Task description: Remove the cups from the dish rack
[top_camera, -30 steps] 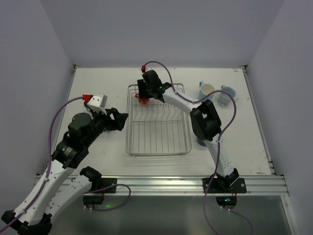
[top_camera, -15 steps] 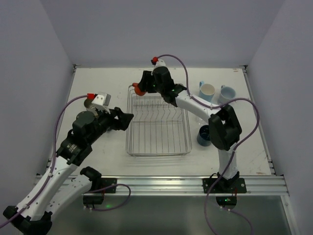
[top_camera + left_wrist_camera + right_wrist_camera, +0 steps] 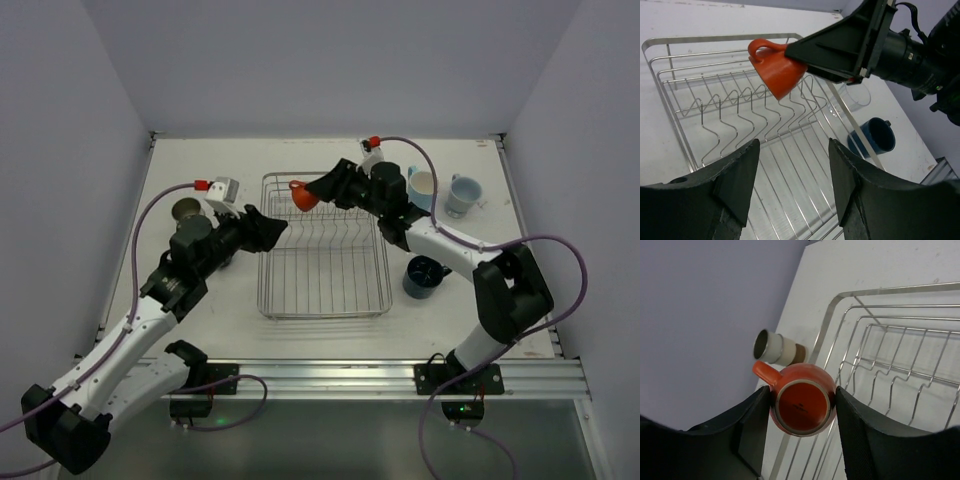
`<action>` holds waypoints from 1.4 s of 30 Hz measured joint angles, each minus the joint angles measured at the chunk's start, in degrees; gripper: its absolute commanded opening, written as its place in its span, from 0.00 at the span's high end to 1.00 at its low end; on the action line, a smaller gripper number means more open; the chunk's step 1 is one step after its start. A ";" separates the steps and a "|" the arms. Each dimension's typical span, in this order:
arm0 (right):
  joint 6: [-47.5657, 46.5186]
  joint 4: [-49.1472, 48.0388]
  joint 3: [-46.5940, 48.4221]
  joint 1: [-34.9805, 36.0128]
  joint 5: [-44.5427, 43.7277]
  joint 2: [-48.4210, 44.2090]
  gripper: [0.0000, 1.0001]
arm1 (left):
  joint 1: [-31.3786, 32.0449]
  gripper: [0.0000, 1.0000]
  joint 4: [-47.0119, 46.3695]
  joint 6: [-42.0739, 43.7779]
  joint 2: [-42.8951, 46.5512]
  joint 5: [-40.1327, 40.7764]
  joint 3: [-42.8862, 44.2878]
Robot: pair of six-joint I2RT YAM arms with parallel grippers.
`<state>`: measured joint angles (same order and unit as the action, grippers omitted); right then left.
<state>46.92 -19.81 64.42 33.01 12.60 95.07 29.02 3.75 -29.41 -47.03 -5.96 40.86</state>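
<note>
The orange mug (image 3: 302, 196) is up in the air over the far-left corner of the dish rack (image 3: 324, 316), clear of the tines, pinched by its sides between the fingers of my right gripper (image 3: 320, 189). It is tipped so that its base faces my right wrist and its handle sticks out to the side. The rack sits in the middle of the table (image 3: 200, 300). My left gripper (image 3: 270, 228) hangs at the rack's left edge, looking across the wires towards the mug, with its fingers spread and nothing between them. A cream-and-brown tumbler (image 3: 187, 209) is on the table towards its left edge, behind my left arm, and stands upright. A dark blue mug (image 3: 425, 277) stands just beside the rack's right edge, with a clear glass (image 3: 855, 95) a little farther back along that edge. Two light blue mugs (image 3: 424, 187) (image 3: 463, 194) stand side by side near the table's far-right corner.
</note>
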 measured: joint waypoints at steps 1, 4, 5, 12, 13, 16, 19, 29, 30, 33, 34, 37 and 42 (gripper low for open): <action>1.51 -1.92 -1.84 -0.48 1.38 -1.18 0.92 | 0.00 0.40 -1.33 -0.42 -0.63 -0.31 -0.04; 5.53 -7.54 -6.05 -1.01 4.94 -4.37 0.92 | 0.00 0.41 -5.62 -1.81 -4.11 -1.92 -0.02; 6.73 -9.55 -7.37 -0.98 6.10 -5.29 0.92 | 0.00 0.41 -6.40 -2.21 -5.40 -2.40 -0.02; 14.99 -22.84 -13.44 -0.76 12.00 -7.82 0.91 | 0.00 0.45 -10.93 -5.64 -12.92 -8.17 0.00; 16.48 -24.22 -13.94 -0.76 12.55 -7.82 0.91 | 0.00 0.46 -11.65 -6.08 -13.05 -8.92 -0.04; 18.38 -27.47 -15.28 -0.76 13.73 -7.82 0.91 | 0.00 0.50 -15.96 -7.43 -12.96 -11.28 -0.04; 19.76 -29.35 -16.20 -0.59 14.05 -7.80 0.91 | 0.00 0.51 -19.21 -8.17 -12.98 -12.50 -0.04; 13.64 -21.46 -21.84 -0.28 9.77 -11.26 0.84 | 0.00 0.60 -17.11 -8.31 -14.23 -11.37 -1.97; 11.65 -18.64 -22.51 -0.28 8.57 -12.79 0.82 | 0.00 0.60 -16.22 -7.96 -13.22 -11.15 -2.32; 5.75 -10.05 -23.32 0.17 4.68 -18.05 0.72 | 0.00 0.60 -13.22 -6.34 -9.09 -10.05 -2.43; 3.67 -7.39 -23.30 0.81 3.41 -19.85 0.68 | 0.00 0.60 -12.15 -5.68 -7.48 -9.66 -2.43; -2.49 1.11 -22.40 4.76 -0.24 -23.67 0.46 | 0.00 0.60 -9.18 -3.91 -2.93 -8.39 -2.43; -10.73 13.84 -19.91 13.84 -4.46 -23.96 0.13 | 0.00 0.57 -2.45 -0.76 4.90 -5.35 -2.40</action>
<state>36.18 -5.98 44.51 46.85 8.14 71.11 29.02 1.30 -30.17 -42.13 -11.31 38.46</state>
